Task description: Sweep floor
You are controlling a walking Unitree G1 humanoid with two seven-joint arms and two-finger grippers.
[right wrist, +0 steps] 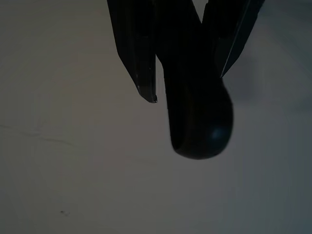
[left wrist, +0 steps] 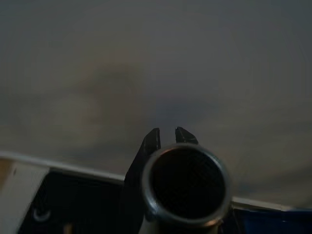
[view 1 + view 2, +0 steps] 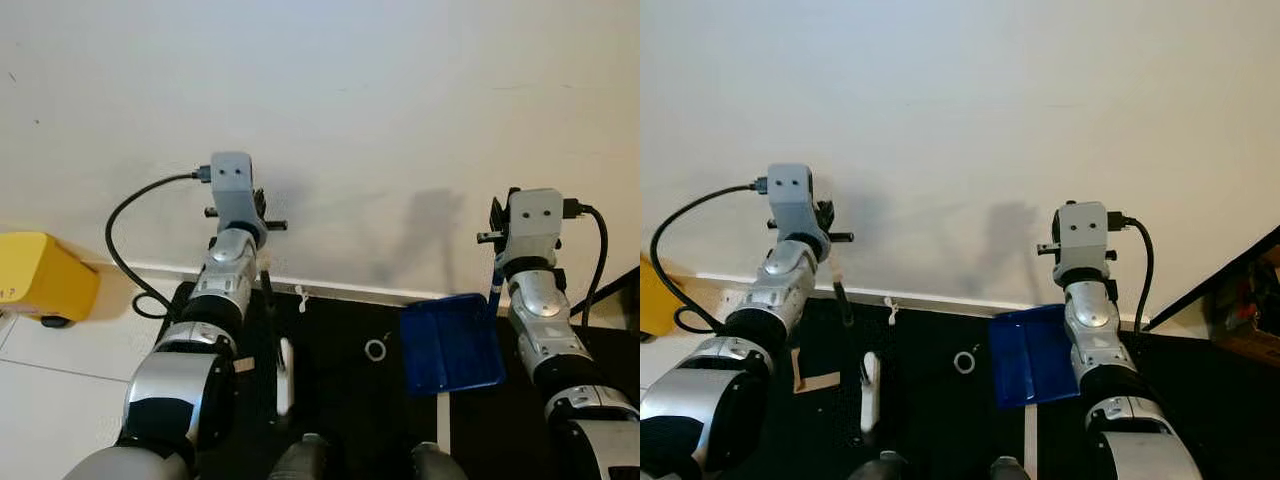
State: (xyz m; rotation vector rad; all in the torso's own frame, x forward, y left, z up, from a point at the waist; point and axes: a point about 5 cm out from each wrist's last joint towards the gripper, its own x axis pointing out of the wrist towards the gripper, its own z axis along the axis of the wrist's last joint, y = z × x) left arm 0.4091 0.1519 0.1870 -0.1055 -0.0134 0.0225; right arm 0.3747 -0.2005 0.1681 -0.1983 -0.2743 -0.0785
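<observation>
While both arms are raised toward a plain white wall point(image 3: 330, 110), the robot stands facing it over a black mat point(image 3: 340, 390) that runs along the baseboard point(image 3: 340, 290).

Left gripper point(image 2: 167, 138): the wrist view shows its two black fingers point(image 2: 152, 141) set narrowly on either side of a round metal tube end point(image 2: 185, 183), which appears to be the broom handle; the fingers look clamped on it, though the shot is dim. From the head views, a thin dark rod point(image 3: 843, 303) drops from this gripper toward the mat.

Right gripper point(image 1: 187, 87): its fingers point(image 1: 136, 53) close on a dark rounded handle end point(image 1: 202, 122), seen against the wall in the wrist view. In the head views a blue dustpan point(image 3: 450, 343) rests on the mat below this arm point(image 3: 540, 320), just short of the baseboard.

Floor items: a small white ring point(image 3: 376, 349) lies on the mat between the arms, just beside the dustpan's left edge. A white elongated object point(image 3: 285, 375) lies nearer the left arm point(image 3: 220, 290), and a small white scrap point(image 3: 300, 296) sits near the baseboard. A tan piece point(image 3: 815, 380) rests on the mat by the left arm.

A yellow box point(image 3: 40, 275) sits against the wall at far left, on pale tile point(image 3: 50, 400). A black cable point(image 3: 130, 240) loops from the left wrist.
</observation>
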